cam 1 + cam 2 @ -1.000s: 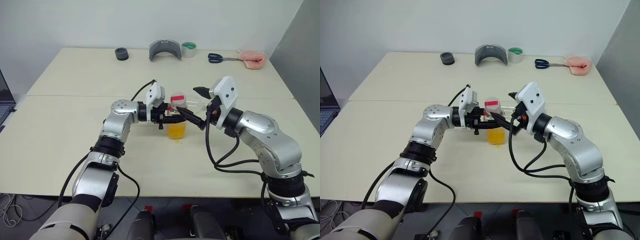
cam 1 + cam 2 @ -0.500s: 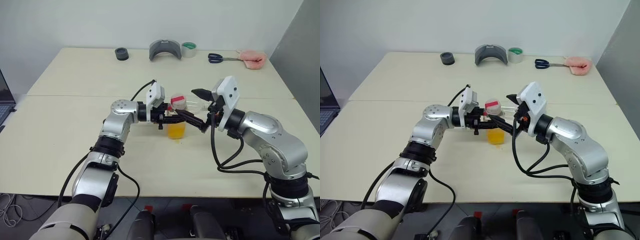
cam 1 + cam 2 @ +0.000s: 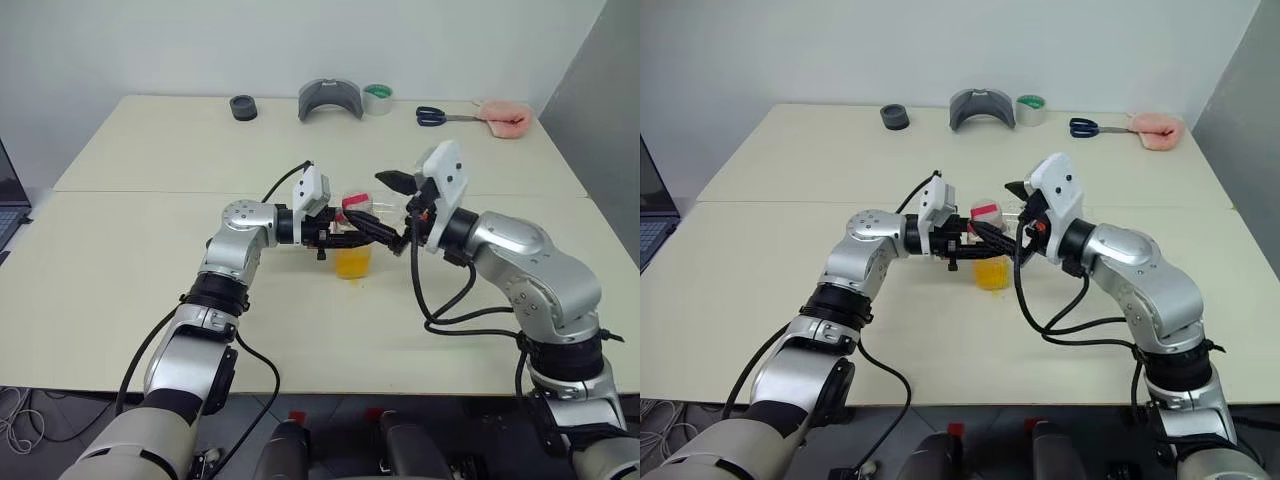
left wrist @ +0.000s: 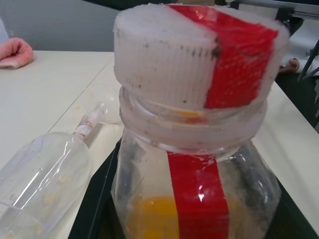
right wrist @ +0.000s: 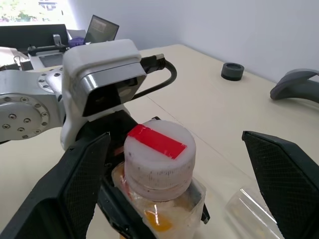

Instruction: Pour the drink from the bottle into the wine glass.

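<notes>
Bottle (image 3: pixel 354 232): upright at desk (image 3: pixel 150 260) centre, capped, clamped at its body by the left pincer (image 3: pixel 345 236), which reaches in from 9 o'clock. Drink (image 3: pixel 353 260): orange, filling the bottle's lower part. Right pincer (image 5: pixel 174 169): fingers spread wide apart either side of the cap, coming from 3 o'clock, not touching it. Wine glass (image 4: pixel 47 174): lying on its side on the desk just beside the bottle, at 1 o'clock of it.

Right gripper (image 5: pixel 182 186), fingers (image 5: pixel 77 191) spread wide, flanking the capped bottle (image 5: pixel 159 191) between them without contact. Left gripper (image 5: pixel 117 186) clamps the bottle's body from the left; orange drink (image 5: pixel 157 219) visible inside. Wine glass (image 5: pixel 249 214) lies beside the bottle, nearer the other finger.
</notes>
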Tool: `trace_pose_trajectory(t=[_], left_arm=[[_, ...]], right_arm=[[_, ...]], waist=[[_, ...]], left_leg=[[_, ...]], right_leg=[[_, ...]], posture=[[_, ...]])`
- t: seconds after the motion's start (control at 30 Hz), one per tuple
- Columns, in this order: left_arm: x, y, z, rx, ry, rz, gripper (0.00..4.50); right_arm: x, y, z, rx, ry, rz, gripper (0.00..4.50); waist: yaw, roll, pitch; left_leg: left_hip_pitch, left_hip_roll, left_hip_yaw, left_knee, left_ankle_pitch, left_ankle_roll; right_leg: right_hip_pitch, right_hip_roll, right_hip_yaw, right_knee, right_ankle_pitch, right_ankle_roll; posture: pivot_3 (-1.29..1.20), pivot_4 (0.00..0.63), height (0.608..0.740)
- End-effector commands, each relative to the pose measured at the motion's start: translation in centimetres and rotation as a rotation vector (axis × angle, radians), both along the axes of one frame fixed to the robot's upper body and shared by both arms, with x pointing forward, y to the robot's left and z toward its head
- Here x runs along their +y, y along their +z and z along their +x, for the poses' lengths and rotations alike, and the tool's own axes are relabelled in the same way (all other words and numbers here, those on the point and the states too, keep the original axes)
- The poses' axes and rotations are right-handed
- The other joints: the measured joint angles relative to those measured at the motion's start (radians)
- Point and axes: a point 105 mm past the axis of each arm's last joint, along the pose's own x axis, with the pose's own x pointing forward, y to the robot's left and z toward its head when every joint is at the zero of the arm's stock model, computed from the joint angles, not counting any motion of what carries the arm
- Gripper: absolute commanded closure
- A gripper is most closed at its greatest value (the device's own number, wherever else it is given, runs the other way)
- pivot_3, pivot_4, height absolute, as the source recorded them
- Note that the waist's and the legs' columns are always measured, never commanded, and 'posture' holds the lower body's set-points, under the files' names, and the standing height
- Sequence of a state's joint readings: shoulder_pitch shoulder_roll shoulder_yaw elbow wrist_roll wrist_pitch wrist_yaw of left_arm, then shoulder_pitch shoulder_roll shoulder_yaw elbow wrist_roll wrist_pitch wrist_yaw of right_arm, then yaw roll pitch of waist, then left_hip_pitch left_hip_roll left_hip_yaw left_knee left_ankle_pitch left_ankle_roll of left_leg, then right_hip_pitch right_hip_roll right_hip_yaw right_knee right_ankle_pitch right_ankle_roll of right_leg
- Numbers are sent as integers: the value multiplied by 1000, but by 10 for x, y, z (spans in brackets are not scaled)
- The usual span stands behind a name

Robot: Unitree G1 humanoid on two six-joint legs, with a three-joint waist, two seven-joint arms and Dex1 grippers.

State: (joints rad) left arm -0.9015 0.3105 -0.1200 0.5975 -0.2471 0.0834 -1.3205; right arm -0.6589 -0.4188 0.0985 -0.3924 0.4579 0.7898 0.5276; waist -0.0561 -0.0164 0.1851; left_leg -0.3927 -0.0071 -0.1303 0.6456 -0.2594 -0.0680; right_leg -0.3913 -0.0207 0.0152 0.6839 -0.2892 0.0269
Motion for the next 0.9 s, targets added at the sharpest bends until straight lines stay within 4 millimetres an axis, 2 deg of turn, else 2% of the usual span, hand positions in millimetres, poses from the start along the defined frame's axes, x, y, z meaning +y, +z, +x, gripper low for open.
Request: trace_pose_trajectory(t=[0.03, 0.17, 0.5, 0.53, 0.9], left_arm=[[-2, 11, -3, -56, -19, -16, 2738], [-2, 11, -3, -57, -20, -18, 2738], [-3, 11, -4, -57, -20, -20, 2739], [-3, 11, -4, -57, -20, -20, 2739], [-3, 11, -2, -61, -15, -17, 2739]], right_arm=[[7, 12, -4, -47, 43, 2, 0], [11, 10, -3, -39, 60, -14, 879], [9, 12, -8, -105, 53, -49, 4339], [9, 12, -9, -119, 51, -49, 4500], [0, 12, -12, -121, 14, -14, 4500]], waist=[[0, 0, 0], [0, 0, 0], [0, 0, 0], [0, 0, 0], [0, 0, 0]], left_leg=[[0, 0, 0, 0, 0, 0], [0, 0, 0, 0, 0, 0], [0, 0, 0, 0, 0, 0], [0, 0, 0, 0, 0, 0], [0, 0, 0, 0, 0, 0]], right_leg=[[0, 0, 0, 0, 0, 0], [0, 0, 0, 0, 0, 0], [0, 0, 0, 0, 0, 0], [0, 0, 0, 0, 0, 0], [0, 0, 0, 0, 0, 0]], posture=[[0, 150, 740], [0, 150, 740], [0, 150, 740], [0, 150, 740], [0, 150, 740]])
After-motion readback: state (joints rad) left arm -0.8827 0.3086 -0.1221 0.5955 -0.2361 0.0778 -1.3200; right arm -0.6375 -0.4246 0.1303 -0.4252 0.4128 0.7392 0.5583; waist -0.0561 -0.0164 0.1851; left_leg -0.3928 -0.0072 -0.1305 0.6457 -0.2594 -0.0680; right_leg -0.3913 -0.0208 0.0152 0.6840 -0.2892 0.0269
